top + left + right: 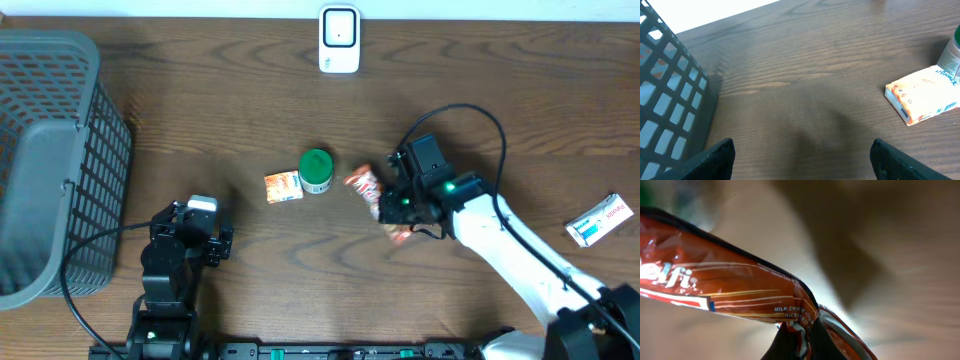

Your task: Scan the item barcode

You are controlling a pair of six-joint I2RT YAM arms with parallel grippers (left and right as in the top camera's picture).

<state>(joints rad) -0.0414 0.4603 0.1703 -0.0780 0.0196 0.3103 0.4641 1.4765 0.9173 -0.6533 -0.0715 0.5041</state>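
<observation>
Closest of all, right up against the right wrist camera, is the red wrapper (pixel 730 285). It fills much of that view, shiny, with white words on it. Its long side runs from the left edge down to the bottom right. The right jaws are shut tight on it, near the bottom of the view.

Biggest is the brown wooden desk (pixel 200 100). Next is the grey basket (pixel 100 140) at the left edge. Then comes the white right arm (pixel 520 255), reaching in from the bottom right corner toward the middle. The black left arm (pixel 170 270) sits low down, near the basket. The left jaws are wide open and hold nothing, and only bare desk shows between them.

From above, the red wrapper is a little right of the middle of the desk, under the end of the right arm. Its long side slants. One end points up and left toward the green-lidded jar (pixel 316 170), and the other points down and right. I cannot tell if it touches the desk.

The white scanner (pixel 339 40) stands at the far edge, well apart from the wrapper. A white box (pixel 600 220) lies far off to the right. A small orange and white box (pixel 283 187) lies just beside the jar, on its left.
</observation>
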